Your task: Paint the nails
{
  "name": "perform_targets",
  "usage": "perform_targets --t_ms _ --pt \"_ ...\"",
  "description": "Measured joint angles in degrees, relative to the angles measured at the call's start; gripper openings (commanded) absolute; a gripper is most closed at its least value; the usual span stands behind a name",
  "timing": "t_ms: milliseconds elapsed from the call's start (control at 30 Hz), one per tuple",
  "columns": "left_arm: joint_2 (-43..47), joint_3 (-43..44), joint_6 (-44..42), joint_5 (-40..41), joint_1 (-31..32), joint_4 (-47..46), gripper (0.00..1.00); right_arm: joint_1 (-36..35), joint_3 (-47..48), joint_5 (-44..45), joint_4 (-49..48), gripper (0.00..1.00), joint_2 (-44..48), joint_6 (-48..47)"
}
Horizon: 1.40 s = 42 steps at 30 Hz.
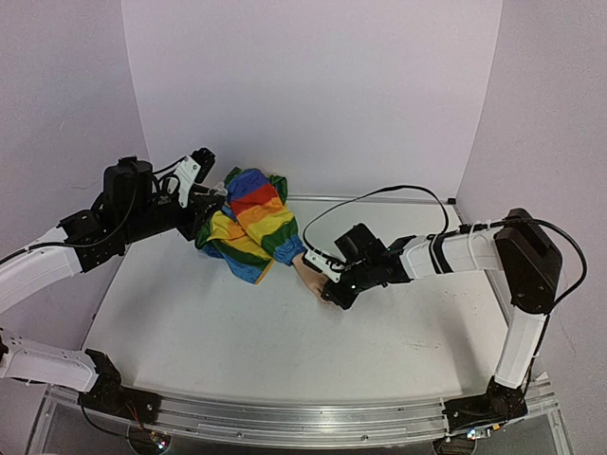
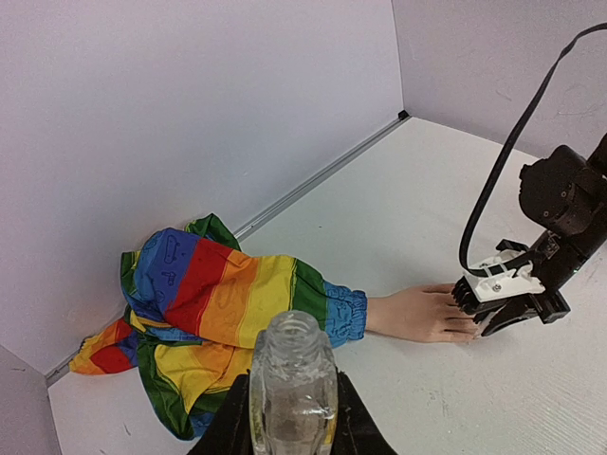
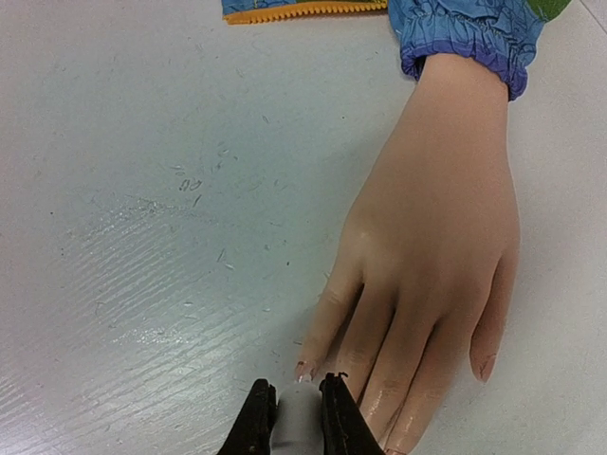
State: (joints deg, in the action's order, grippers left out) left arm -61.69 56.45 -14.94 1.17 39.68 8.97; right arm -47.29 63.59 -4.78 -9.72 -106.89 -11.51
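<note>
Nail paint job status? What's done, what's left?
Done: the bottle is uncapped and held upright in the left gripper. In hand: the right gripper sits at the fingertips of the mannequin hand, and the nearest nail shows a pinkish mark, possibly paint. Left: the thumb nail looks bare, and the other nails are out of frame. Whether the right jaws hold a brush can't be told.
</note>
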Motion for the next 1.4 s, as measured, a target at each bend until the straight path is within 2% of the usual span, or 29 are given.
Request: perform_targets --t_ms 1400 --pt "0.0 0.0 0.0 -0.04 0.0 0.0 0.0 -0.02 -0.42 1.25 -0.04 0.0 -0.04 0.24"
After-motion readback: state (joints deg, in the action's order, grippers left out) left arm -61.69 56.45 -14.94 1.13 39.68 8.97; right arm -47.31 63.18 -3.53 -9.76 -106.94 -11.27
